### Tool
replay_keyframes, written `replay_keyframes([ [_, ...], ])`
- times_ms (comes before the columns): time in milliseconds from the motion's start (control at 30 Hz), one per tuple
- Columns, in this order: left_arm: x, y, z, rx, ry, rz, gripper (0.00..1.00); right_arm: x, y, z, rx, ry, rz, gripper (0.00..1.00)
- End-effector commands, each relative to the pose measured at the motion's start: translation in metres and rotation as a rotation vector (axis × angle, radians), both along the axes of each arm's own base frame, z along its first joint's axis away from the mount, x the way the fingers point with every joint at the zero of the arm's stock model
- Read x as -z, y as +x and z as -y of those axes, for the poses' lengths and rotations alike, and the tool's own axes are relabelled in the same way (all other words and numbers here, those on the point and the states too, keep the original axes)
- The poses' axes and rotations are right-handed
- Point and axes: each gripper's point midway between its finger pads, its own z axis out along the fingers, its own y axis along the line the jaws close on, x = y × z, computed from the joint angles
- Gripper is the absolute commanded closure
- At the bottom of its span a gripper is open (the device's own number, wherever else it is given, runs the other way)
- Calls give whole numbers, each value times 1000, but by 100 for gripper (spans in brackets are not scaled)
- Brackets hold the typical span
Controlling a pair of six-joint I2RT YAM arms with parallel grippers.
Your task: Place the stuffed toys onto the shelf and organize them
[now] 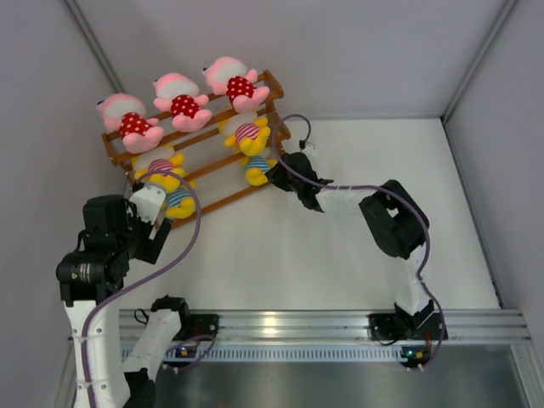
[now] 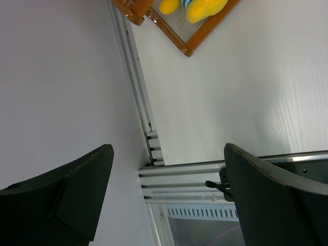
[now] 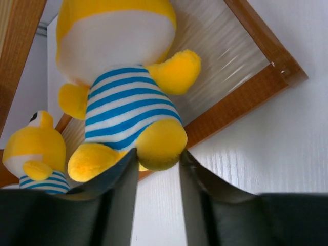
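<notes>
The shelf [image 1: 223,197] stands at the back left with stuffed toys on every tier. Three pink toys in red dotted dresses [image 1: 181,100] fill the top rail. Two yellow toys in pink stripes [image 1: 246,132] sit on the middle tier, two in blue stripes below. My right gripper [image 3: 158,159] is closed on one foot of the right blue-striped toy [image 3: 128,102], which rests on the lowest tier of the shelf [image 3: 241,102]. Another blue-striped toy [image 3: 36,148] sits to its left. My left gripper [image 2: 169,169] hangs wide open and empty near the shelf's left end [image 2: 187,48].
Grey walls close in on the left and right of the white table [image 1: 340,246]. The aluminium base rail [image 1: 323,327] runs along the near edge. The right arm's elbow [image 1: 395,221] sits over the table's middle right. A purple cable [image 1: 183,255] loops by the left arm.
</notes>
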Motion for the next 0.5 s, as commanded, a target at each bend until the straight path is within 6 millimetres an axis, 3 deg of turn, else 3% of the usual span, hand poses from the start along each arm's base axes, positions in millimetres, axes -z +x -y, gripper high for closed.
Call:
replay_keyframes([
  [0, 3, -2, 0, 8, 7, -4, 5, -27, 23, -5, 20, 47, 70, 67],
  [33, 3, -2, 0, 7, 11, -6, 5, -27, 24, -5, 22, 44, 72, 76],
  [233, 3, -3, -1, 6, 12, -7, 5, -40, 36, 6, 39, 13, 103, 91],
  [467, 4, -3, 0, 9, 13, -8, 5, -44, 37, 14, 1, -122, 141, 92],
])
